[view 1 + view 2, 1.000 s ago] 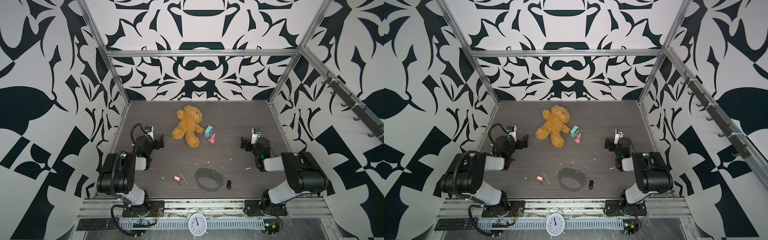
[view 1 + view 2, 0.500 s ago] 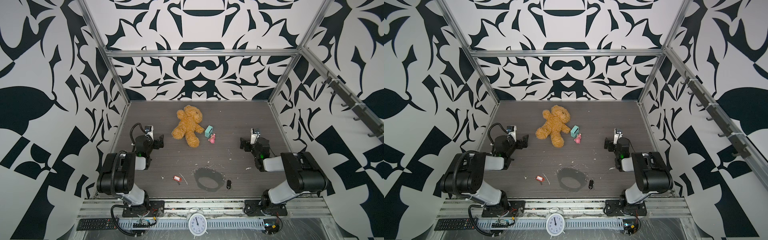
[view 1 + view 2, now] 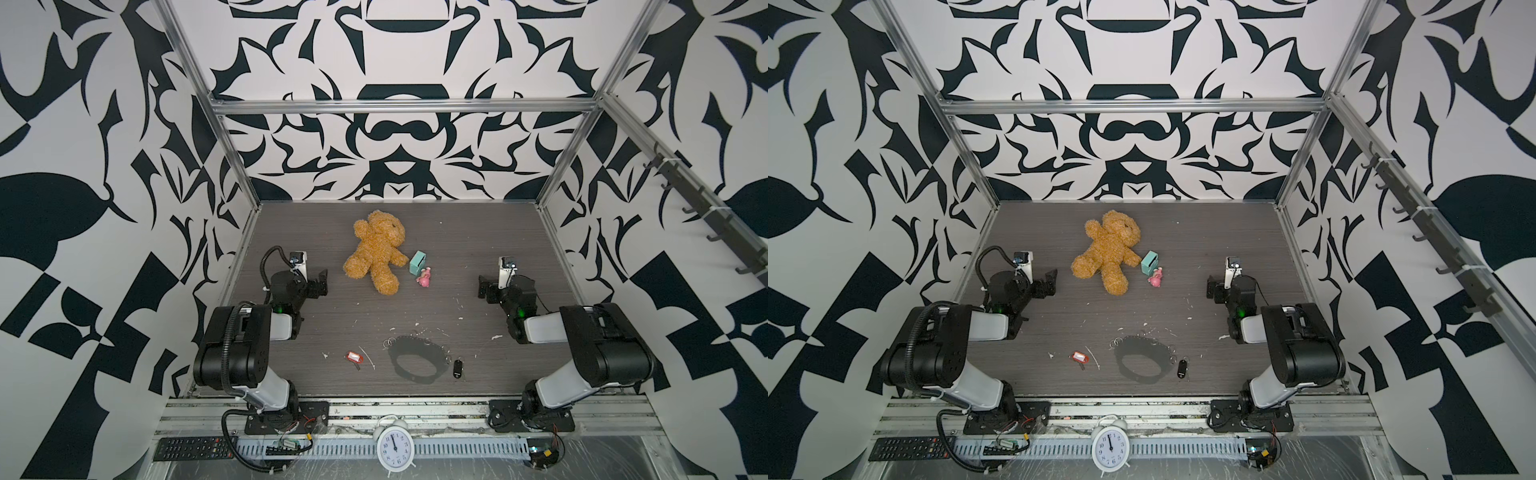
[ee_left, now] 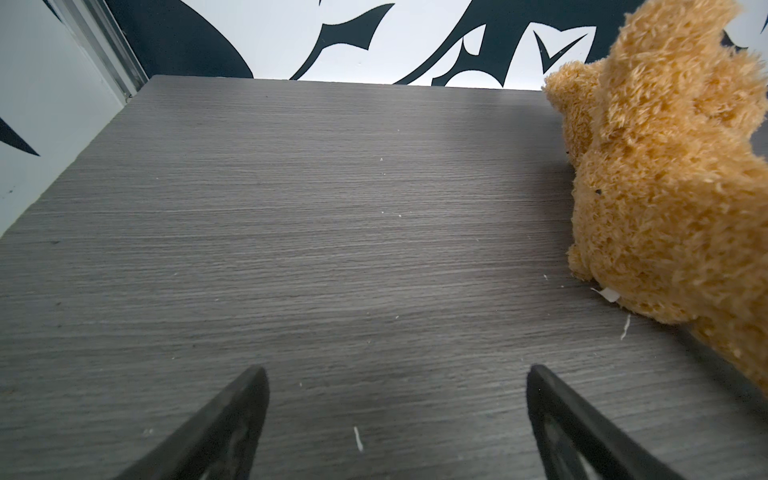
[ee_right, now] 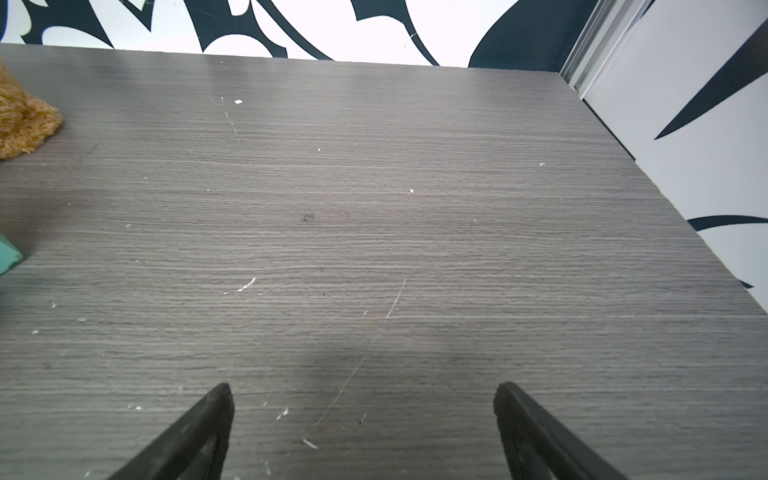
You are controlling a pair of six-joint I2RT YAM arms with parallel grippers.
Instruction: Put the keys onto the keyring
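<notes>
Red tag (image 3: 353, 356) lies flat, well left of the curled black strap (image 3: 415, 344), the silver keyring (image 3: 389, 343) apparently at its left end, and the black fob (image 3: 457, 368) just beside its right.

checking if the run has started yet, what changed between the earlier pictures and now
The right gripper appears to have edged slightly toward the table's middle, open and empty. Nothing was grasped or released. The left gripper, red tag, black fob, strap with its keyring and teddy bear stayed put.
</notes>
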